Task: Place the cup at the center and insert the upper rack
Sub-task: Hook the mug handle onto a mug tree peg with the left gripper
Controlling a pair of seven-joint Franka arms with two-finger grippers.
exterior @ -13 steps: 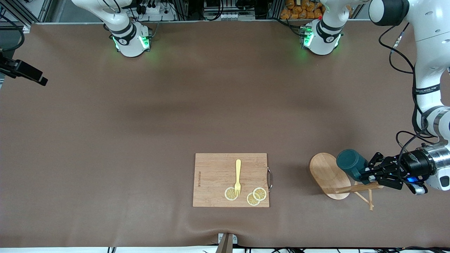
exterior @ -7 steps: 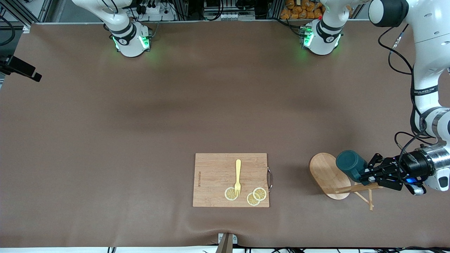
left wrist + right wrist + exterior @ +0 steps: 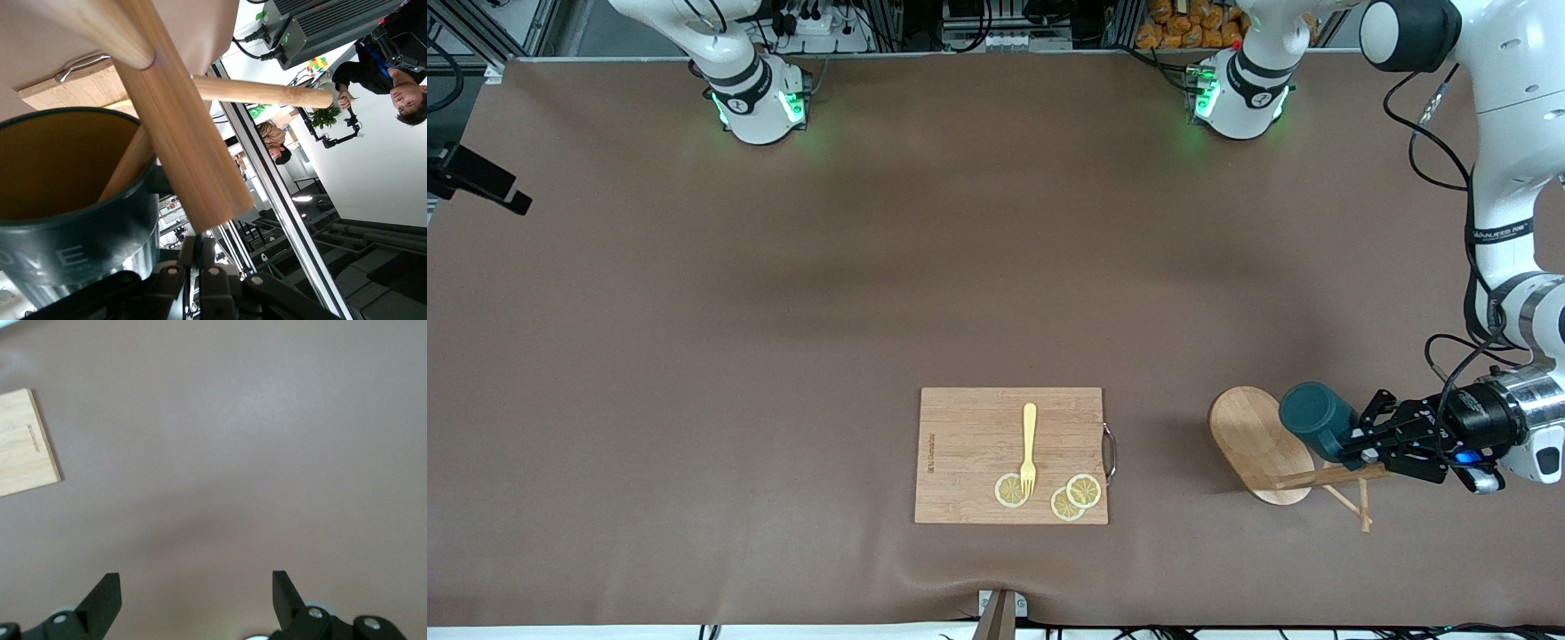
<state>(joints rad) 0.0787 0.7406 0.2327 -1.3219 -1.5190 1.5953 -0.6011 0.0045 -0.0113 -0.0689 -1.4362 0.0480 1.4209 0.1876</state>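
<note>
Left end effector grips the cup over the upper rack; right end effector spread wide

We see a brown desk, a wooden cutting board with a metal handle near the front camera, a yellow fork lying on it, three lemon slices at its nearer edge, fork tines resting on one.

A: The cup?
B: Glossy teal glaze, smooth.
A: The upper rack?
B: Smooth pale wood, like the cutting board at its nine o'clock. Matt brown tablecloth.
</note>
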